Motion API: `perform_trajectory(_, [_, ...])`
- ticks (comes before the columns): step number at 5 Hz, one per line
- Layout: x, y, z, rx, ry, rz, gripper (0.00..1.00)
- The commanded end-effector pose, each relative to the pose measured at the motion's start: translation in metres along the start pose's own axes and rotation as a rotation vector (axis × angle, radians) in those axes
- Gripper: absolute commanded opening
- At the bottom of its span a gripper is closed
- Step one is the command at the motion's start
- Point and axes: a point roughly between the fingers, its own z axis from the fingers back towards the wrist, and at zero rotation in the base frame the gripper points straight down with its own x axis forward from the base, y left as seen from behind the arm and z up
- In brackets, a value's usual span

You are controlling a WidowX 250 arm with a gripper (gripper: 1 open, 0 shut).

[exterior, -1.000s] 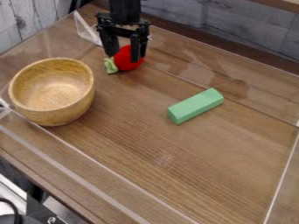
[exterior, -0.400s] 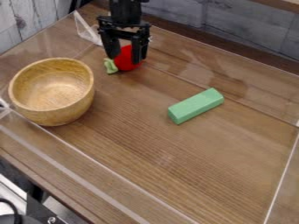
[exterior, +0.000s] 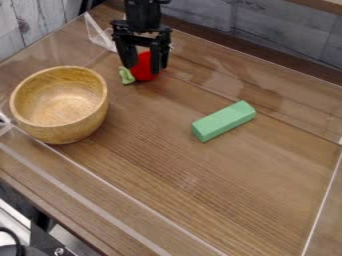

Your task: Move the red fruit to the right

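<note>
End effector (exterior: pixel 142 66) stands low at the counter's (exterior: pixel 201 190) far side, fingers closed around the red fruit (exterior: pixel 143 68). Wooden bowl (exterior: pixel 59 103) sits left, green block (exterior: pixel 223 120) right.

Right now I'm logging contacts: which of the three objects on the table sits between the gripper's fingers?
The red fruit, between the gripper fingers at the back. The wooden bowl and green block lie apart from it.

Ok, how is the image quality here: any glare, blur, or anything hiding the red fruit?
Camera view: even, soft lighting with pale glare streaks on the table; low resolution, everything slightly soft. The gripper stands over the red fruit, its dark fingers covering part of it. Bowl and green block are unobstructed.
</note>
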Motion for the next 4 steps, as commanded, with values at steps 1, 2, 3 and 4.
perform_trajectory(1, [0.012, 0.005, 0.018, 0.020, -0.070, -0.010, 1.00])
perform_trajectory(2, [0.013, 0.005, 0.016, 0.019, -0.072, -0.006, 0.00])
perform_trajectory(3, [0.014, 0.006, 0.016, 0.016, -0.075, -0.004, 0.00])
perform_trajectory(4, [0.012, 0.005, 0.032, 0.014, -0.103, 0.004, 0.00])
